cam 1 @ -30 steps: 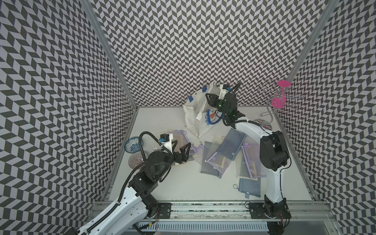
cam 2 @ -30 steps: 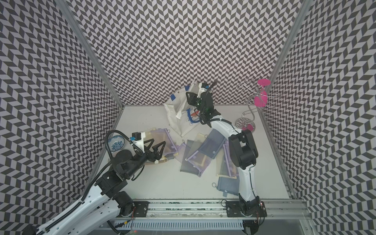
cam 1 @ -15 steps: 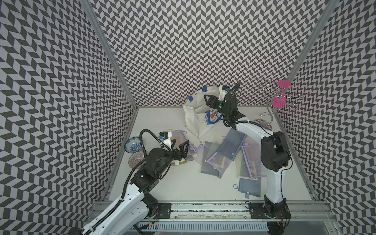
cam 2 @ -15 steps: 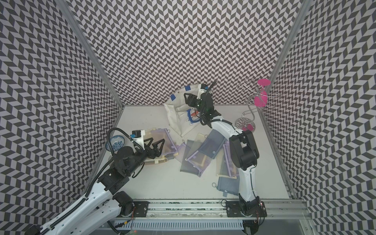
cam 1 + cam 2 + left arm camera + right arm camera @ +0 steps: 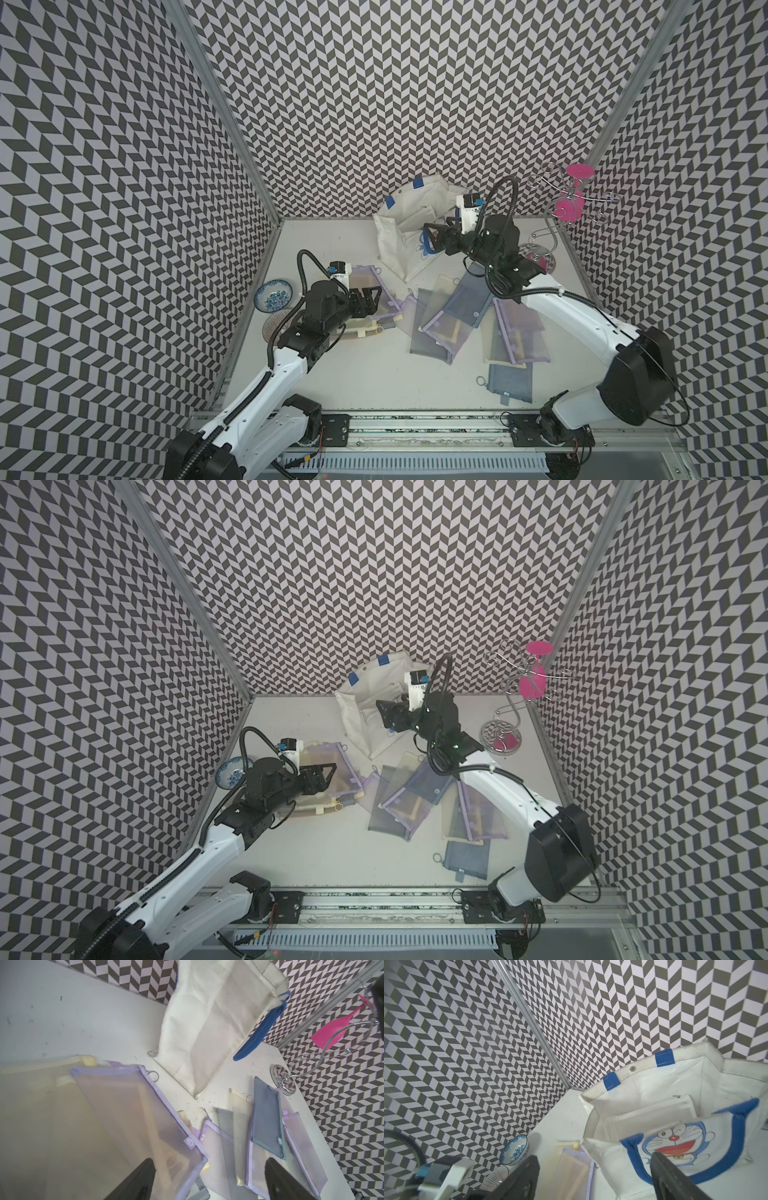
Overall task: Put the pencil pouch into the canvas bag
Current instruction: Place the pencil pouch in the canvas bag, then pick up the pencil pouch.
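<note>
Left wrist view: the left tool [image 5: 209, 1160] hangs just above a lilac-edged mesh pouch [image 5: 128, 1109], its fingers spread wide with nothing between them.
Pouch: lies flat near the left edge of the surface [image 5: 365, 374], partly on top of a beige pouch [image 5: 41, 1095], apart from the bag [image 5: 395, 241].
Bag: stands at the back edge, mouth up and gaping, front panel slumped.
Right wrist view: the right tool [image 5: 593, 1155] is at the bag's front, fingers wide apart and empty. One finger is just beside the blue handle [image 5: 736, 1136]; whether it touches the cloth I cannot tell.
Step in hand: by my reading, picking up the pouch with the left tool.
Where to grip: the lilac border near the corner under the fingers looks the best hold, being stiffer than the mesh.
How to close: come straight down, set one finger past the border, and pinch only the top pouch.
Risk: the thin mesh may slide out, or the beige pouch may lift with it.
Carry: lift clear of the other pouches [image 5: 449, 316] at the middle of the surface before heading to the back edge.
Drop: feed a short end in first, over the sagging front.
Mouth: the right tool would best hold the front rim out so the opening does not fold shut.
</note>
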Available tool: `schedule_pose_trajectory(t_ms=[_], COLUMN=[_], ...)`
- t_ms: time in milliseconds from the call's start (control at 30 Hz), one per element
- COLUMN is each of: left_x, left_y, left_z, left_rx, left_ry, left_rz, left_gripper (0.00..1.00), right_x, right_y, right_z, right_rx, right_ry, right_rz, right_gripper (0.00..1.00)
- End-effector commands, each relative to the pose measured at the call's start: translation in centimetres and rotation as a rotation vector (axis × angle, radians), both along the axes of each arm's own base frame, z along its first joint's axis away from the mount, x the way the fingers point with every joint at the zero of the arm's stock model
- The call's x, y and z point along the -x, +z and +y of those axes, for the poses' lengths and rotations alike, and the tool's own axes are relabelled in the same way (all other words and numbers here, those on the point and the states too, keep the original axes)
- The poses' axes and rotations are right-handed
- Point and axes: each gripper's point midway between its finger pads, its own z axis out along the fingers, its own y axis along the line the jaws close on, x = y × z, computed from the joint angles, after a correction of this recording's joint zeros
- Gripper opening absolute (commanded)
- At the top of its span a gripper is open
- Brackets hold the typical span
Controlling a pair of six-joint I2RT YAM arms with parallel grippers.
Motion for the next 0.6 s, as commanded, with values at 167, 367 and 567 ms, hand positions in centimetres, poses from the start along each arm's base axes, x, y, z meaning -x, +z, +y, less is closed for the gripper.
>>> schedule_pose_trajectory(t_ms=[167, 367, 567], left_x=[-2.3, -2.7, -3.2], left_y=[-3.2, -5.7, -7.7], left_z=[1.5, 2.0, 2.3], left_rx=[0.05, 0.093, 0.155], left_ry=[0.069, 0.122, 0.159], left_rz=[0.159, 0.23, 0.284], left_gripper=[0.76, 0.7, 0.65], right_x=[5.6, 7.7, 7.9], right_y=[-4.6, -6.0, -8.8], right_z=[0.6, 2.1, 2.6], right_rx=[0.055, 0.048, 0.083], right_ry=[0.167, 0.228, 0.239], right_rz=[-0.026, -0.03, 0.039], right_gripper=[0.87, 0.92, 0.94])
